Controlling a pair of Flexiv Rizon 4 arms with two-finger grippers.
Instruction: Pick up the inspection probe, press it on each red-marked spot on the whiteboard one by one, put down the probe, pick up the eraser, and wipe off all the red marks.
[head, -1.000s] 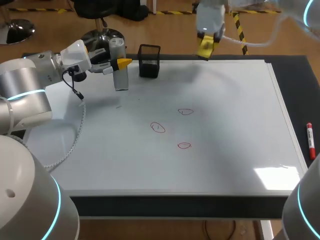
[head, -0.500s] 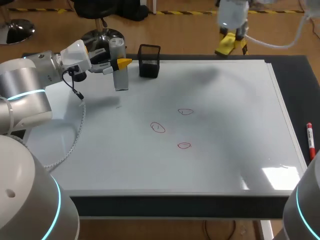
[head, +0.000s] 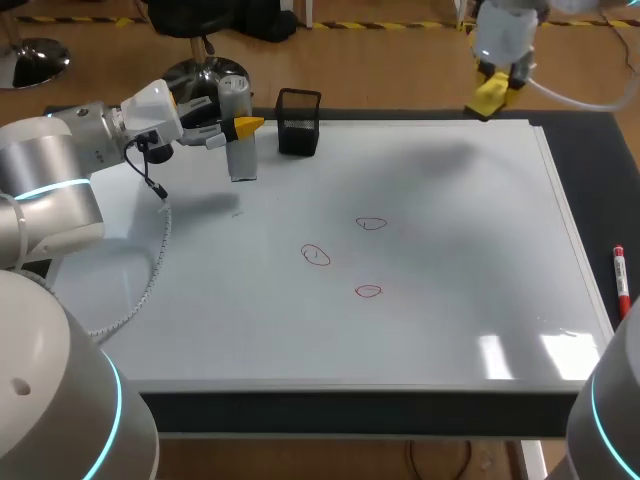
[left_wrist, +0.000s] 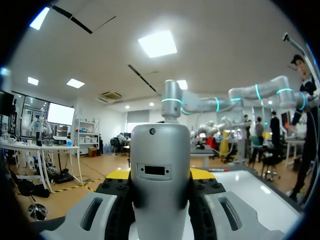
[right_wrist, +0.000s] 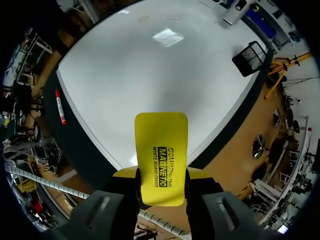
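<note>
My left gripper (head: 241, 127) is shut on the grey cylindrical probe (head: 238, 140), holding it upright over the whiteboard's (head: 440, 330) back left part. In the left wrist view the probe (left_wrist: 160, 175) fills the gap between the fingers (left_wrist: 116, 197). My right gripper (head: 493, 90) is shut on the yellow eraser (head: 489, 98), high above the board's back edge toward the right. The right wrist view shows the eraser (right_wrist: 161, 157) sticking out past the fingers. Three red marks (head: 371, 224) (head: 316, 255) (head: 369, 291) are drawn near the board's middle.
A black mesh holder (head: 299, 122) stands at the back edge, just right of the probe. A red marker (head: 620, 281) lies on the dark table beside the board's right edge. The right wrist view also takes in the holder (right_wrist: 250, 57) and the marker (right_wrist: 59, 106).
My right arm has carried the eraser to the right along the board's back edge. The left arm and the probe have stayed in place.
</note>
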